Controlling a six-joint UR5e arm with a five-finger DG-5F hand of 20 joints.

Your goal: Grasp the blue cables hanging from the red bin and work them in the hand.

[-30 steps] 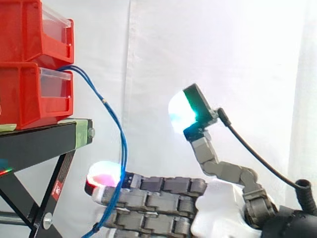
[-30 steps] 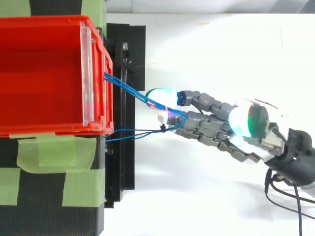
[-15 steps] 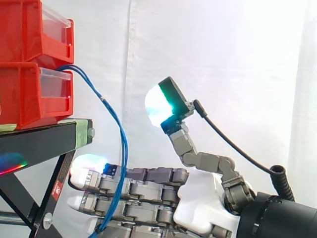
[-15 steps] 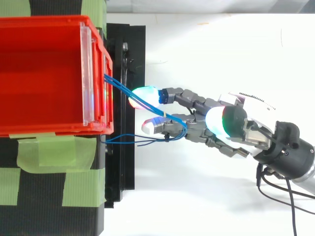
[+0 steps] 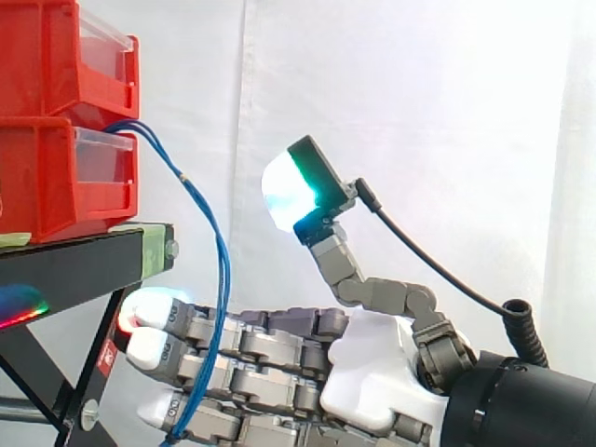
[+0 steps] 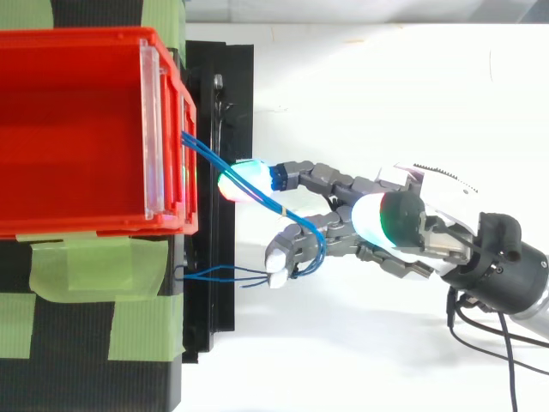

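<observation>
Red bins (image 5: 47, 177): two stacked at the far left on the black stand (image 5: 74, 265). From my side view the task's cables come out at the front lip of the lower bin.
Green tape (image 6: 86, 266): strips on the stand just beside the bin, not involved.
Blue cables (image 5: 224, 270): they arc out and down from the bin, cross the hand's fingers and trail off below. From above, they pass one glowing pad, loop round a bent finger (image 6: 296, 240) and run back towards the stand.
Hand (image 5: 372, 382): low, reaching left under the stand's edge. Most fingers (image 5: 233, 349) are stretched out and spread. One is bent inward with the cables hooked round it. So the hand has the strands only loosely, caught among the fingers and not clamped.
Thumb pad (image 5: 287, 191): raised high above the palm, well apart from the cables, taking no part in the hold.
Step in hand: I judge the grasp half made. The strands are gathered among the fingers but not yet secured.
Next move: I would curl the other fingers in and bring the thumb down onto the strands. Then I would start working them, keeping the pull gentle so the bin end stays put.
</observation>
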